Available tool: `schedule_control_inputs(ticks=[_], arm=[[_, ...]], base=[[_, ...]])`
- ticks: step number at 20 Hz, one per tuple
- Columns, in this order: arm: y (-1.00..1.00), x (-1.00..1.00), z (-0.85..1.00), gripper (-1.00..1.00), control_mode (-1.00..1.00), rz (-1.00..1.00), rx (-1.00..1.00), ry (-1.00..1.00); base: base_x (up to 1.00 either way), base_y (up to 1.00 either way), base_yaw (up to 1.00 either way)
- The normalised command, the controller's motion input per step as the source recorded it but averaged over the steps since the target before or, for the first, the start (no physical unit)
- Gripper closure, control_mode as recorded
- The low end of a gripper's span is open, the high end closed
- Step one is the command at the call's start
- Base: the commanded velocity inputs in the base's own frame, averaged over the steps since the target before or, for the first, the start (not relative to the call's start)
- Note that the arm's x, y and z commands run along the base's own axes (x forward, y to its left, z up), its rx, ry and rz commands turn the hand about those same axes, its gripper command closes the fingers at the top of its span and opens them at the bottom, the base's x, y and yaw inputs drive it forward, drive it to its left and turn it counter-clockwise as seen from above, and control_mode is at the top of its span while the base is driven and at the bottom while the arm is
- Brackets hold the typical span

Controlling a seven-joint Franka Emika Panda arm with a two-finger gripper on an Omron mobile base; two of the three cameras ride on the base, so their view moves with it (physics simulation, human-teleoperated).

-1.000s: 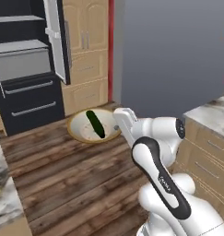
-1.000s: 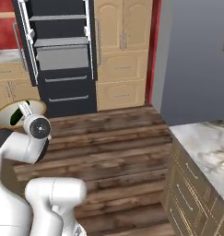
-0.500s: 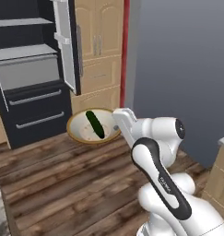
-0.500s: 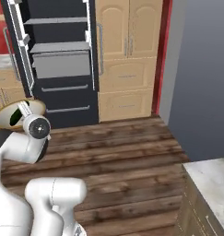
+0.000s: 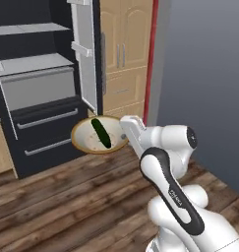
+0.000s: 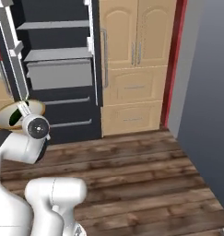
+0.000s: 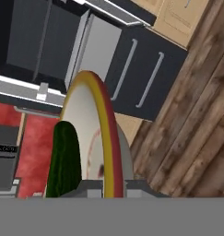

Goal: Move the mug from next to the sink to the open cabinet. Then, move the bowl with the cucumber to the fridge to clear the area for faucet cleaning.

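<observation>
end effector (image 5: 125, 134): clamped on bowl (image 5: 86, 141) rim | cucumber (image 5: 101, 133): inside bowl

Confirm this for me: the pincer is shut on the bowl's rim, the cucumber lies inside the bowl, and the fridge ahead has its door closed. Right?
Not quite. The fridge door stands open: the left base view shows its grey shelves and the pale door lining swung out. The rest holds: the pincer is shut on the rim of the bowl, and the cucumber lies inside it.

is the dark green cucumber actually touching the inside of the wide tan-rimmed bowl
Touching. In the left base view the dark green cucumber lies flat on the wide tan-rimmed bowl's off-white inside, no gap showing.
</observation>
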Motion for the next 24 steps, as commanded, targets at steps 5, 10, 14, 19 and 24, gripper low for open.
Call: schedule_control_inputs(ticks=[5,10,14,19,24], arm=[[0.00,0.00,0.00,1.00,1.00,0.00,0.00,0.00],[0.00,0.00,0.00,1.00,1.00,0.00,0.00,0.00],[0.00,0.00,0.00,1.00,1.00,0.00,0.00,0.00],[0.00,0.00,0.00,1.00,1.00,0.00,0.00,0.00],[0.00,0.00,0.00,1.00,1.00,0.00,0.00,0.00]], base=[[1.00,0.49,0.00],[1.00,0.65,-0.03],[1.00,0.77,-0.11],[1.00,0.88,-0.19],[1.00,0.76,-0.21]])
